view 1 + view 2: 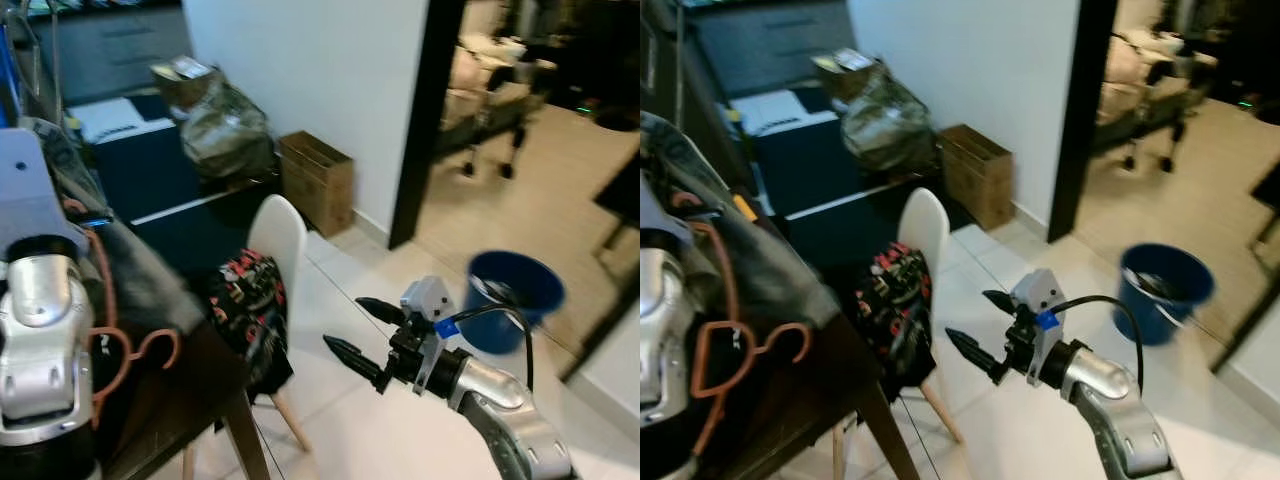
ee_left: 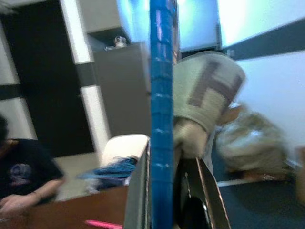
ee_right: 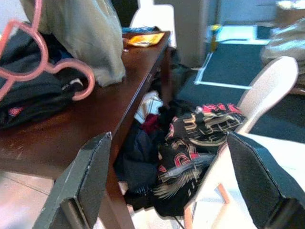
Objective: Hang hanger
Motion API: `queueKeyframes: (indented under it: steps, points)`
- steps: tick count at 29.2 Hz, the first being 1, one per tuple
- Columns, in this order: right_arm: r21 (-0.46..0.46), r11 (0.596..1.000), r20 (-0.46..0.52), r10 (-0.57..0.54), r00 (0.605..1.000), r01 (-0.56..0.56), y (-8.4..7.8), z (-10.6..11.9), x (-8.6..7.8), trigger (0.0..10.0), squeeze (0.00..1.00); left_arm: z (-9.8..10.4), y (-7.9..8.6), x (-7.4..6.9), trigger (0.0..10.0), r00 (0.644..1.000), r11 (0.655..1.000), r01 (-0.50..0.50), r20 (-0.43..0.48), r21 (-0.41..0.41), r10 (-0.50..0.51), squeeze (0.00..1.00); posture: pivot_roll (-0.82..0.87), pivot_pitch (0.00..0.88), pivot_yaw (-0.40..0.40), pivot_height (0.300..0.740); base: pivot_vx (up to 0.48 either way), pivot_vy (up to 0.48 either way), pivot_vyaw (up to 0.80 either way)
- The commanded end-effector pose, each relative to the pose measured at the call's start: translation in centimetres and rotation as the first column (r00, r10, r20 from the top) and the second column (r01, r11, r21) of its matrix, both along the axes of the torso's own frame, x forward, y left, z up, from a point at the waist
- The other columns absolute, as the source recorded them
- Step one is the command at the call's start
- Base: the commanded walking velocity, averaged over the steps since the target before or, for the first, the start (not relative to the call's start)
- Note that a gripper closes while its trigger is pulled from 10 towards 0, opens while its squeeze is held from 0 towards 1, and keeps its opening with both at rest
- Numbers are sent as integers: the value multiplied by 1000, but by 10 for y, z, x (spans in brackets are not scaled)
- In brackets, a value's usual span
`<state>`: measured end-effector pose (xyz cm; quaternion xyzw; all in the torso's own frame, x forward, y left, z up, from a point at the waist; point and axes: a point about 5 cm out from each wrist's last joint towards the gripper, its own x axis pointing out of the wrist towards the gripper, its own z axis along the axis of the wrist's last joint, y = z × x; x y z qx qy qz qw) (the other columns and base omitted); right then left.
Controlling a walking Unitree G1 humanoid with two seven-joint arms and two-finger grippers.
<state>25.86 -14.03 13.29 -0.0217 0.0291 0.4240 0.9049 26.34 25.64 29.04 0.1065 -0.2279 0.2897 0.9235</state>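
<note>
Right gripper (image 1: 358, 327) has its black fingers spread wide, holding nothing, out over the pale tiled floor (image 1: 380, 420). Can't tell on the left gripper. Round blue plastic bucket (image 1: 514, 298) has something dark inside. The thin orange-pink curvy hanger (image 3: 35, 62) lies on dark clothes (image 3: 28, 98) on the brown wooden tabletop (image 3: 90, 124), near its edge.

Hanger (image 1: 735, 350) on desk (image 3: 71, 129) at left, beside clothes heap (image 1: 760, 255). Chair (image 1: 278, 235) just right of desk, garment (image 1: 252, 315) draped over it. Cardboard box (image 1: 318, 180) behind chair against wall. Bucket (image 1: 512, 298) on floor, far right.
</note>
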Motion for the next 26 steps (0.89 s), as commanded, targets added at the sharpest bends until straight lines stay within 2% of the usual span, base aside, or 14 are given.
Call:
queueKeyframes:
  steps: [1,2,4,7,9,10,12,14,16,17,18,21,22,26]
  points:
    - [15,1000,16,20,1000,-20,4,3,0,10000,0,8,14,-8,10000,997,997,-76,18,14,76,0,-3,0,43,740,480,0,800]
    - [15,1000,16,20,1000,-20,4,3,0,10000,0,8,14,-8,10000,997,997,-76,18,14,76,0,-3,0,43,740,480,0,800]
    - [27,1000,13,15,1000,-16,3,4,0,10000,0,-15,21,-4,10000,994,992,-89,-70,-88,83,0,1,0,39,740,347,0,787]
    - [30,999,15,14,1000,-15,3,4,1,10000,0,-25,22,-3,10000,991,987,-90,-106,-130,77,0,1,0,39,740,255,0,775]
    - [41,999,11,-3,1000,3,2,5,1,10000,0,-54,20,-4,10000,978,974,-113,-193,-197,74,0,-2,0,40,740,0,0,0]
    - [41,999,11,-3,1000,3,2,5,1,10000,0,-54,20,-4,10000,978,974,-113,-193,-197,74,0,-2,0,40,740,0,0,0]
    - [31,1000,10,-7,1000,7,1,5,1,10000,0,-93,19,-5,10000,948,937,-151,-314,-316,47,0,-2,0,39,740,0,0,0]
    - [31,1000,10,-7,1000,7,1,5,1,10000,0,-93,19,-5,10000,948,937,-151,-314,-316,47,0,-2,0,39,740,0,0,0]
    - [21,1000,6,-7,1000,7,1,5,1,10000,0,-122,11,-3,10000,919,878,-140,-390,-458,-57,0,-3,0,38,740,0,0,0]
    - [21,1000,6,-7,1000,7,1,5,1,10000,0,-122,11,-3,10000,919,878,-140,-390,-458,-57,0,-3,0,38,740,0,0,0]
    - [14,1000,1,-7,1000,7,1,5,1,10000,0,-134,2,-2,10000,903,847,-120,-412,-517,-124,0,-8,0,40,740,0,0,0]
    - [-1,1000,-2,-5,1000,5,0,4,2,10000,0,-141,-16,-2,10000,884,841,-63,-421,-537,-203,0,-6,0,37,740,0,0,0]
    - [-4,1000,-1,1,1000,-1,0,5,2,10000,0,-141,-20,-2,10000,880,853,-50,-426,-520,-209,0,-3,0,36,740,0,0,0]
    - [8,1000,3,10,1000,-10,2,8,3,10000,0,-139,-22,-2,10000,879,870,-37,-431,-492,-206,0,0,0,36,740,0,0,0]
